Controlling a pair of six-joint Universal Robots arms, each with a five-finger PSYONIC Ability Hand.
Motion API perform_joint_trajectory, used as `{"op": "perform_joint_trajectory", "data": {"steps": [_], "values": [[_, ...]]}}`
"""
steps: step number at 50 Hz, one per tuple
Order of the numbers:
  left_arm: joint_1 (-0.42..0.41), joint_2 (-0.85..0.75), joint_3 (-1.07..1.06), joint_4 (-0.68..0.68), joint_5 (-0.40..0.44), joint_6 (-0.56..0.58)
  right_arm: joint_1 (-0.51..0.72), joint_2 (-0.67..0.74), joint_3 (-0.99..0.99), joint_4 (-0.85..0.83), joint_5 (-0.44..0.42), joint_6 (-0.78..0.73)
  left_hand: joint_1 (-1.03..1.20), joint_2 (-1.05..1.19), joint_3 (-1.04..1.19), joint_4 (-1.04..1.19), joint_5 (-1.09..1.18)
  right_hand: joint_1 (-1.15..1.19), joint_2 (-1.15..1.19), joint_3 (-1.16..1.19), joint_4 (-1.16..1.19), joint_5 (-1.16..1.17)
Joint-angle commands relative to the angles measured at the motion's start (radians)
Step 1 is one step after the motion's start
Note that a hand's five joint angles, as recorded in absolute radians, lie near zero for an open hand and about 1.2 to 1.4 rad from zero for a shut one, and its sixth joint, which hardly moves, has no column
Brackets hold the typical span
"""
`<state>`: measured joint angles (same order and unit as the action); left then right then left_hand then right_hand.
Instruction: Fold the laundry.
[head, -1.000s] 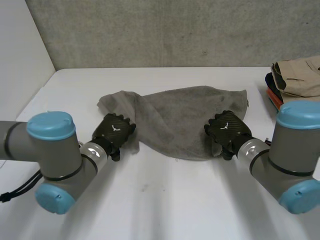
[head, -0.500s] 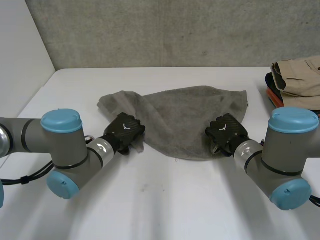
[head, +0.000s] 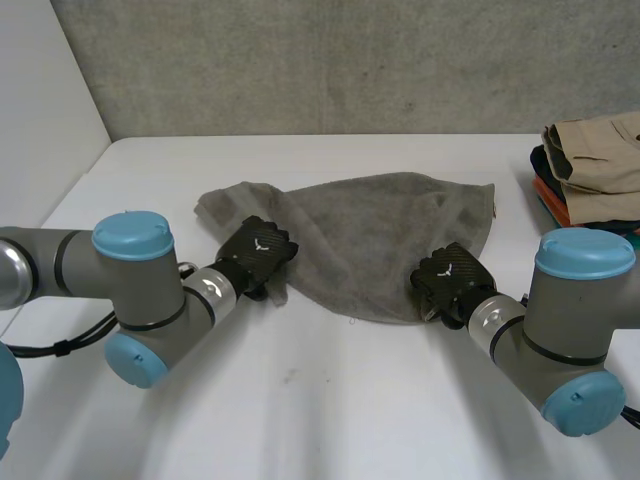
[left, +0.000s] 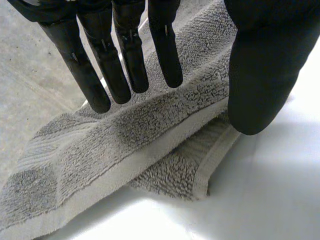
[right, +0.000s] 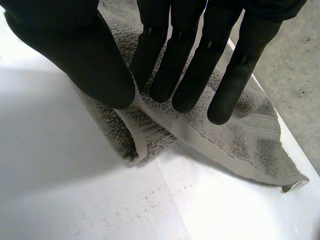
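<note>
grey terry towel (head: 370, 240); left robot hand straight-fingered, apparently released; right robot hand closed on the towel's near edge

A stack of folded garments (head: 592, 160), khaki cloth on top of dark-blue and orange layers, sat at the right edge of the flat white table (head: 330, 400), before a speckled grey wall (head: 330, 60).

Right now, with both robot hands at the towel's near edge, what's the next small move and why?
Probably pinch the towel at its near edge. The left robot hand holds straight fingers over that doubled edge, gripping nothing; the right robot hand is already closed on it.
</note>
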<state>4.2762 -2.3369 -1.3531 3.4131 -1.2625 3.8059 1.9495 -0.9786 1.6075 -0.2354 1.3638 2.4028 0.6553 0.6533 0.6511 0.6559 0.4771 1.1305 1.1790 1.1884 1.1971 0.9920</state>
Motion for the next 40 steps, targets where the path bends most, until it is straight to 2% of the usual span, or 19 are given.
{"op": "perform_joint_trajectory", "data": {"steps": [1,6,7,8,13,17,20,25,29,33,40], "values": [[-0.012,-0.010,0.031,-0.003,0.002,0.000,-0.001,-0.002,0.002,-0.004,0.000,0.001,0.189,0.191,0.194,0.189,0.193,0.266,0.217,0.208,0.199,0.230],[-0.013,-0.050,0.060,-0.014,0.000,0.003,-0.003,0.000,0.003,-0.004,0.001,0.001,0.374,0.376,0.378,0.373,0.377,0.266,0.217,0.208,0.199,0.230],[-0.013,-0.055,0.064,-0.014,-0.001,0.004,-0.003,0.000,0.003,-0.005,0.001,0.001,0.610,0.612,0.614,0.609,0.613,0.266,0.217,0.208,0.199,0.230],[-0.013,-0.053,0.066,-0.012,-0.002,0.001,-0.004,0.000,0.002,-0.005,0.001,0.001,0.737,0.739,0.741,0.737,0.741,0.266,0.217,0.208,0.199,0.230],[-0.013,-0.013,0.061,-0.002,-0.031,-0.009,-0.029,-0.034,-0.008,0.005,0.012,0.006,0.741,0.743,0.745,0.740,0.745,0.266,0.217,0.208,0.199,0.230],[0.000,0.163,0.029,0.006,-0.096,-0.083,-0.055,-0.142,-0.008,0.031,0.023,0.009,0.741,0.743,0.745,0.740,0.745,0.266,0.217,0.208,0.199,0.230],[0.023,0.295,-0.015,0.015,-0.136,-0.179,-0.078,-0.245,-0.023,0.095,0.041,0.007,0.741,0.743,0.745,0.740,0.745,0.266,0.217,0.208,0.199,0.230],[0.146,0.551,-0.107,0.009,-0.161,-0.317,-0.138,-0.397,-0.106,0.251,0.089,0.010,0.741,0.743,0.745,0.740,0.745,0.266,0.217,0.208,0.199,0.230],[0.230,0.687,-0.162,0.005,-0.158,-0.354,-0.205,-0.474,-0.202,0.382,0.121,0.013,0.741,0.743,0.745,0.740,0.745,0.266,0.217,0.208,0.199,0.230],[0.295,0.770,-0.207,-0.035,-0.156,-0.358,-0.234,-0.502,-0.273,0.502,0.129,0.009,0.741,0.743,0.745,0.740,0.745,0.266,0.217,0.208,0.199,0.230],[0.336,0.788,-0.262,-0.136,-0.143,-0.354,-0.236,-0.499,-0.308,0.602,0.127,0.001,0.741,0.743,0.745,0.740,0.745,0.266,0.217,0.208,0.199,0.230]]}}
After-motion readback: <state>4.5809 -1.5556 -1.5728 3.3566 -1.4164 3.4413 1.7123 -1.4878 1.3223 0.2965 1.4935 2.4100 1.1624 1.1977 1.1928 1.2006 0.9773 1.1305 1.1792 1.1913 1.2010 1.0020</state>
